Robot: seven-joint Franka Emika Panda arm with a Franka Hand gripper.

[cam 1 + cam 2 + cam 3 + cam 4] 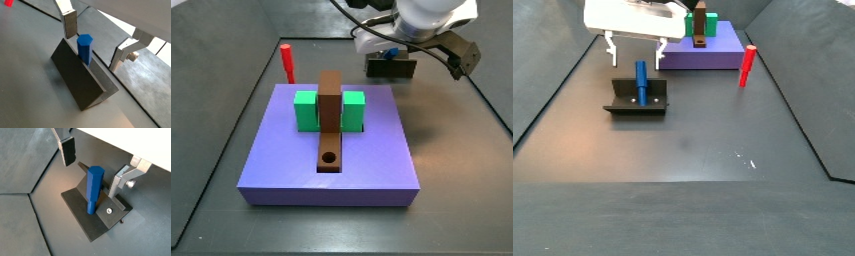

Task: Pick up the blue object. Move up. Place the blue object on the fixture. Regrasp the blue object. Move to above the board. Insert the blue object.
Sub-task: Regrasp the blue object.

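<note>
Blue peg: the blue object [95,189] is standing upright on the fixture [93,215], leaning against the back wall of the fixture, as both wrist views are showing. In a side view it [641,82] is rising from the dark base plate, well apart from the board.
Gripper: the gripper [100,159] is hanging just above the peg with its two fingers wide apart, one on each side; neither pad is touching the peg. One finger [69,24] is close to the top of the peg, and the opposite finger [123,52] is standing farther away.
Step, as I judge it: the peg is placed, and the regrasp is not yet done.
Risk 1: the gap is looking uneven, so the nearer finger is likely touching first when the fingers close, and this could be tipping the peg off the fixture.
Risk 2: a grasp too near the top end could let the peg swing, and then it is meeting the hole of the brown bar [330,135] at an angle.
Surroundings: the red peg [747,65] is standing near the board [285,160], beside the path to it; the green blocks [306,110] are flanking the bar.
</note>
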